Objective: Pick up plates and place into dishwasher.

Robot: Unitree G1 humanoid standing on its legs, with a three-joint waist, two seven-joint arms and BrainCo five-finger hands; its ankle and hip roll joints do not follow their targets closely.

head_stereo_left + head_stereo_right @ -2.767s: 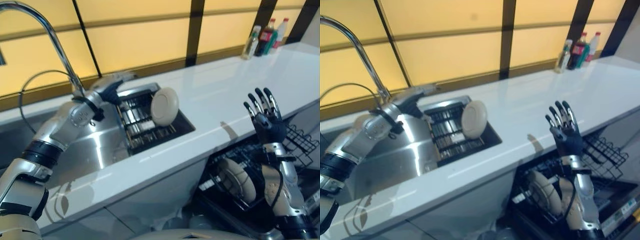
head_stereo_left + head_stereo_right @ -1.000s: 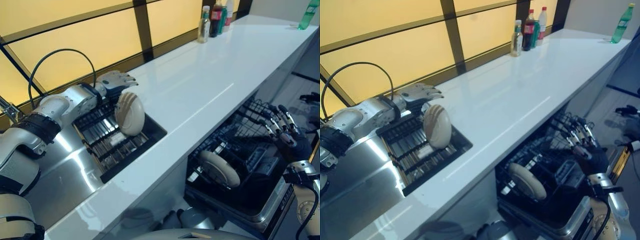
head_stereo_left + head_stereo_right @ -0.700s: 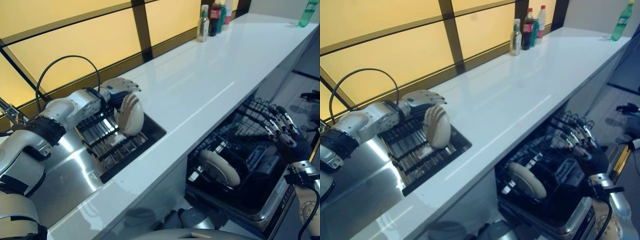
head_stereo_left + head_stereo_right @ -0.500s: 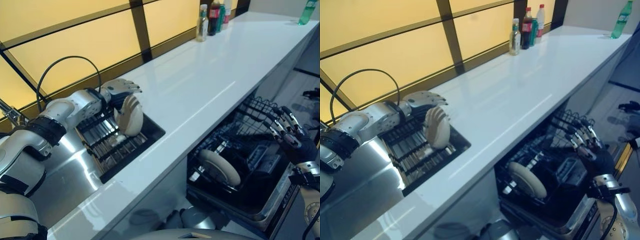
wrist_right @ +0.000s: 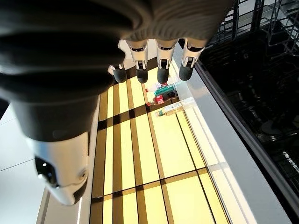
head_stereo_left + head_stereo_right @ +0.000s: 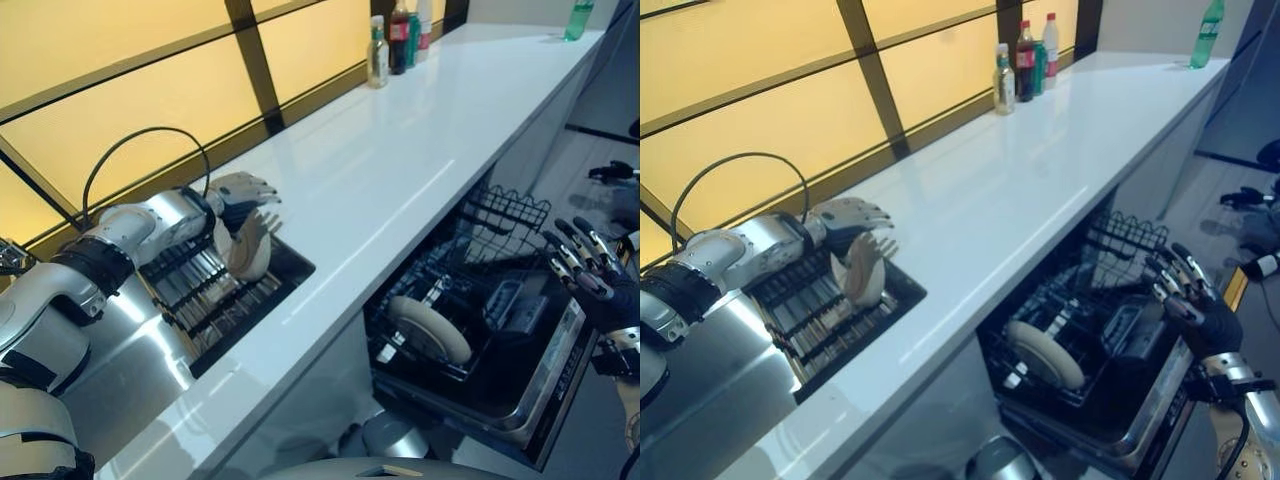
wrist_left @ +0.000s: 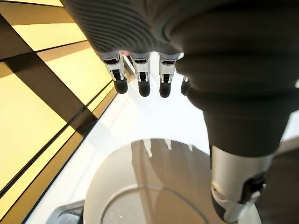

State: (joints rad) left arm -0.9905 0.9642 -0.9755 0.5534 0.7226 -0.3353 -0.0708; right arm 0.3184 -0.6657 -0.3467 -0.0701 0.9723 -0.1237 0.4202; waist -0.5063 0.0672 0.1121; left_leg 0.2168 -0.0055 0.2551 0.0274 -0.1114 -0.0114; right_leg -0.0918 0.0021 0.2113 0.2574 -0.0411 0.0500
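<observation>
- The left hand (image 6: 243, 193) is at the plate (image 6: 245, 252) that stands on edge in the dark rack (image 6: 215, 290) sunk in the sink, beside the long white worktop (image 6: 400, 150); its fingers reach over the plate's top rim and its thumb lies along the plate's face; in the left wrist view the fingers look fairly straight, so I judge the grip as forming, not closed; whether the fingertips touch the rim I cannot tell.
- The right hand (image 6: 1196, 300) hangs well apart from that plate, past the worktop's front edge and beside the open dishwasher (image 6: 470, 330), fingers spread and straight, holding nothing.
- A second plate (image 6: 430, 328) already stands tilted in the dishwasher's lower basket, below the worktop.
- Step in hand, as I judge it: picking up the plate from the rack; the placing has not begun for this one.
- The next move calls for closing fingers and thumb on the rim, lifting the plate straight out of the rack's slots, then carrying it over the worktop's edge to a free slot near the second plate; a loose pinch on a smooth rim could let it slip.
</observation>
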